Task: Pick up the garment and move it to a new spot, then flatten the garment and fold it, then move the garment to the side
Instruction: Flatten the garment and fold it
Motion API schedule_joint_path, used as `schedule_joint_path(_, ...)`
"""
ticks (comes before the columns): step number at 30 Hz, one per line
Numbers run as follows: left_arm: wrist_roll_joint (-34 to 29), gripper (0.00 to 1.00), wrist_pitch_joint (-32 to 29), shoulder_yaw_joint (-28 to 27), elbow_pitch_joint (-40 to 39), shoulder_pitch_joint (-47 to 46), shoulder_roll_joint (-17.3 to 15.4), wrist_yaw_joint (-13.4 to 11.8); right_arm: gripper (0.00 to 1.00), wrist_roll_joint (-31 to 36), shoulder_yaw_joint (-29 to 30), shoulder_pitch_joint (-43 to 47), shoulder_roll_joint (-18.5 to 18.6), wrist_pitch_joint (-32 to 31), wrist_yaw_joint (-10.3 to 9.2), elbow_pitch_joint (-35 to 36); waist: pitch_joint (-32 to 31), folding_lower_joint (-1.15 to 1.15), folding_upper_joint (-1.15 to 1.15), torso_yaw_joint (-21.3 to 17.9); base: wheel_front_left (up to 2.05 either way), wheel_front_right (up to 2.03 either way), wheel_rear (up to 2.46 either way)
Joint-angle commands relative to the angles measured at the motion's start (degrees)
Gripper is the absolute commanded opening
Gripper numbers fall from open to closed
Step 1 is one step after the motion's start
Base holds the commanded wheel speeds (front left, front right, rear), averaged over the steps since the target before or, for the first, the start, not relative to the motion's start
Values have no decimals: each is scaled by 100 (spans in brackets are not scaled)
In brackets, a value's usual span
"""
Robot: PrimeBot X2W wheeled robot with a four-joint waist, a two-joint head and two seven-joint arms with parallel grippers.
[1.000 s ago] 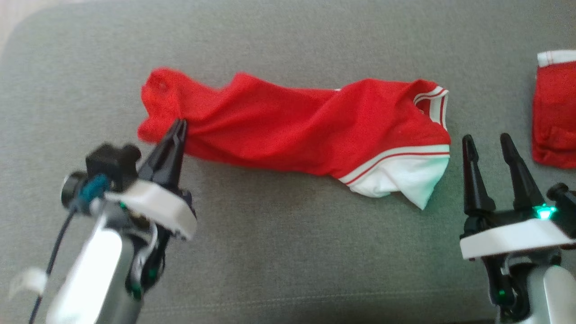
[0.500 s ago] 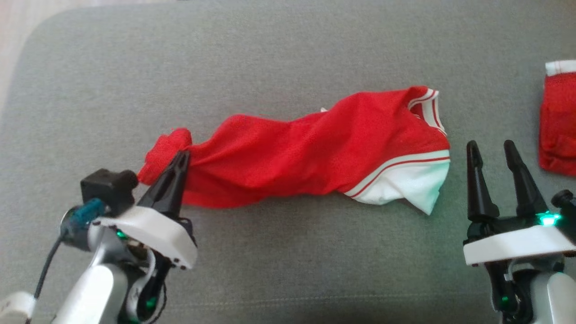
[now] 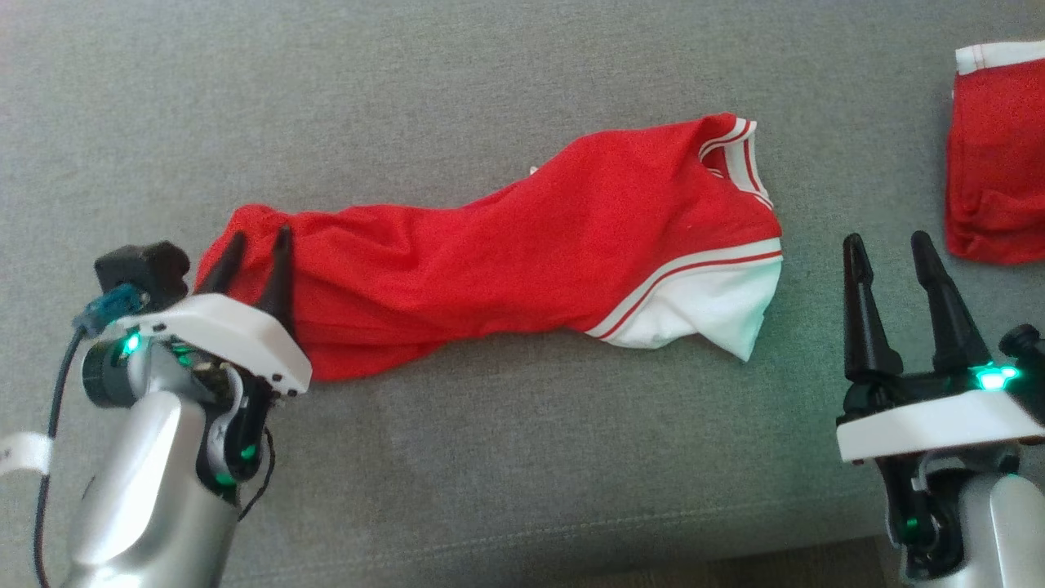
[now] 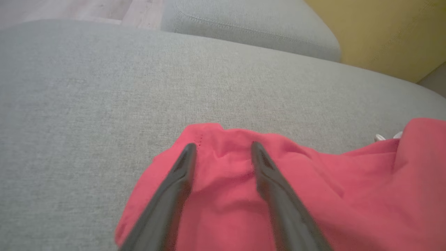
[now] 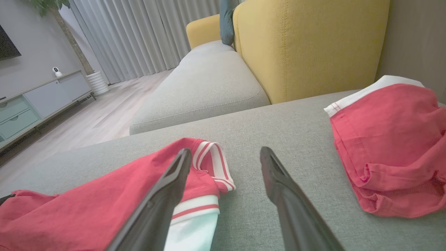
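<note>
The garment (image 3: 506, 245) is red with white striped trim and lies crumpled in a long band across the grey cushion (image 3: 490, 457). My left gripper (image 3: 257, 237) is open at the garment's left end, and its two fingers rest over the cloth with nothing pinched between them. The left wrist view shows the same: the left gripper (image 4: 223, 144) straddles a fold of the garment (image 4: 348, 195). My right gripper (image 3: 887, 241) stands open just right of the white hem, apart from it. In the right wrist view, the right gripper (image 5: 225, 150) points past the garment's (image 5: 87, 202) striped collar.
A second red piece with a white band (image 3: 996, 163) lies at the cushion's far right, also in the right wrist view (image 5: 386, 139). A yellow sofa back (image 5: 306, 45) rises behind it. The cushion's front edge (image 3: 571, 563) runs near my arms.
My left gripper has opened and let go of the garment's left end, which now lies on the cushion. The head view has shifted. The right gripper stays open.
</note>
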State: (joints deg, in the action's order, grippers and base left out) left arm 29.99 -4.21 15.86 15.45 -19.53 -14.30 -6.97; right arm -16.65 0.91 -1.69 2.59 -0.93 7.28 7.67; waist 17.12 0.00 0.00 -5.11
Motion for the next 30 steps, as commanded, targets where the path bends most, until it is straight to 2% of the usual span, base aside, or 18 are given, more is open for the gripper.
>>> schedule_joint_path(1, -27, 100, 231, -244, -93, -196, -95, 40, 100, -20, -89, -124, 29, 74, 21, 186, 18, 0, 0, -22, 0, 0, 0)
schedule_joint_path(6, -453, 100, 1174, -261, -262, -42, -133, -161, 100, 133, -86, -118, 29, 59, 21, 222, -78, 0, 0, 31, 0, 0, 0)
schedule_joint_path(10, -774, 100, 1708, -263, -804, 289, -156, -376, 100, 383, -97, -68, 29, -49, 21, 309, -259, 0, 0, 148, 0, 0, 0)
schedule_joint_path(20, -1024, 100, 1825, -133, -1691, 1193, -205, -585, 100, 441, -163, 208, 29, -242, 21, 404, -653, 0, 0, 203, 0, 0, 0)
schedule_joint_path(30, -991, 100, 1667, -12, -1908, 1579, -200, -680, 100, 422, -214, 403, 29, -376, 21, 517, -782, 0, 0, 215, 0, 0, 0)
